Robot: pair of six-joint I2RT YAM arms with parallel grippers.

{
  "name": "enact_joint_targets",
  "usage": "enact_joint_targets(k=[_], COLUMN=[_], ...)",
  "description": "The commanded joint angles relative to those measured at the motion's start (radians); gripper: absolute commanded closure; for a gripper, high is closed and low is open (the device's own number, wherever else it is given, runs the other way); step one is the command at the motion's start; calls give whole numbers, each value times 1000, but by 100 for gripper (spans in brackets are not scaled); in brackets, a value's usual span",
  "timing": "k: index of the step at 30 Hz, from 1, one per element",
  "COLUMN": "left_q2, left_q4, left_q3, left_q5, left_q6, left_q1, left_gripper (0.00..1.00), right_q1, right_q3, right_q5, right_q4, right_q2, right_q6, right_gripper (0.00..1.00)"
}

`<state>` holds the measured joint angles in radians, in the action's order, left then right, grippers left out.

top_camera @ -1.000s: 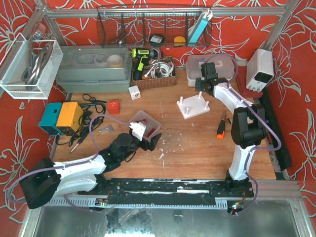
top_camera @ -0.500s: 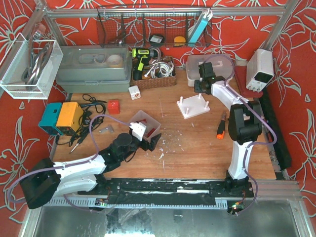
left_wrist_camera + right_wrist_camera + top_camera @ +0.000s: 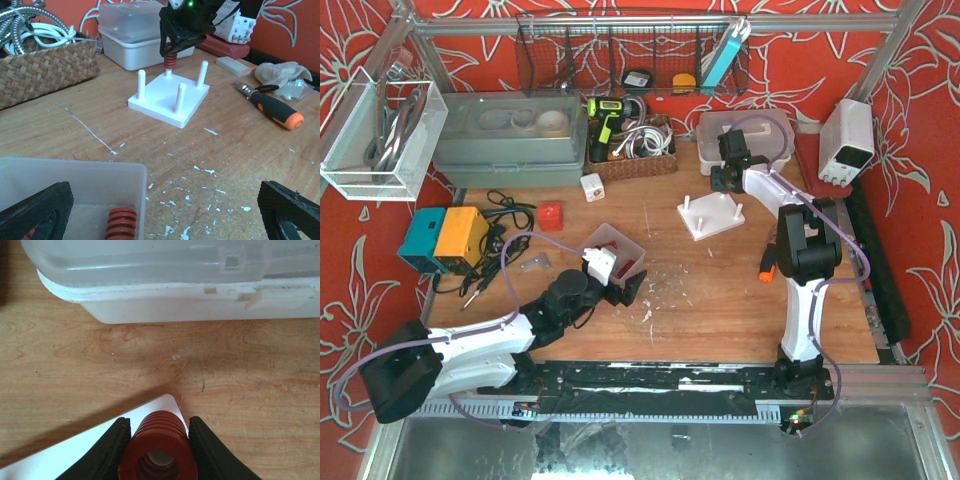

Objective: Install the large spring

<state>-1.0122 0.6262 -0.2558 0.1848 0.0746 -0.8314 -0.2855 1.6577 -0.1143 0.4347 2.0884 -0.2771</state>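
Observation:
My right gripper (image 3: 725,178) is shut on the large red spring (image 3: 159,445), with its fingers (image 3: 107,450) on both sides of the coils. It holds the spring upright over the far corner of the white peg plate (image 3: 712,215). A pale peg shows inside the spring's bore. In the left wrist view the spring (image 3: 170,62) sits on the top of the far peg, and the peg's lower part shows below it. My left gripper (image 3: 625,290) is open and empty, raised beside the clear bin (image 3: 615,250). Another red spring (image 3: 120,225) lies in that bin.
A lidded white plastic container (image 3: 175,280) stands just behind the plate. An orange-handled screwdriver (image 3: 275,107) lies right of the plate. A wicker basket (image 3: 635,150) with cables, a grey box (image 3: 510,140) and a power supply (image 3: 847,140) line the back.
My right arm has moved down a little and brought the spring over the far peg. The left arm has not moved.

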Motion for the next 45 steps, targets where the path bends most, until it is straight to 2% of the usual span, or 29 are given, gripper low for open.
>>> enact_joint_targets(k=[1,11,15,20,26,29,35,38,40,45], left_q2=[14,56,75,109,120,85,3,-42,-64,-102], left_q4=[7,-15,-23,-54,-15,-28,-234,-330,-378,-523], left_q3=[-10,-19,-16,-21,8,-15,-142,-203,-241,-354], left_q5=[3,7,17,38,119,167,231,225,228,73], left_q6=[-11,-17,-22,-25,-35,-44,24,37,43,22], left_q1=[-3,-5,-6,-12,-15,-14,-8,0,17,112], left_gripper=[0,0,0,0,0,0,0,8,10,25], right_q1=[1,3,4,3,-13,-40,-95,-118,-123,-131], right_q3=[31,29,26,-38,-251,-402,-630,-722,-786,-884], right_q5=[-30,-35,-51,31,179,233,254,235,226,208], right_q4=[6,44,86,111,78,19,-23,-49,-90,-185], right_q2=[19,-33,-95,-244,-473,-599,-836,-926,-975,-1068], right_q6=[3,2,-10,-43,-123,-158,-178,-169,-184,-213], right_gripper=[73,54,47,40,30,20,2,1,1,1])
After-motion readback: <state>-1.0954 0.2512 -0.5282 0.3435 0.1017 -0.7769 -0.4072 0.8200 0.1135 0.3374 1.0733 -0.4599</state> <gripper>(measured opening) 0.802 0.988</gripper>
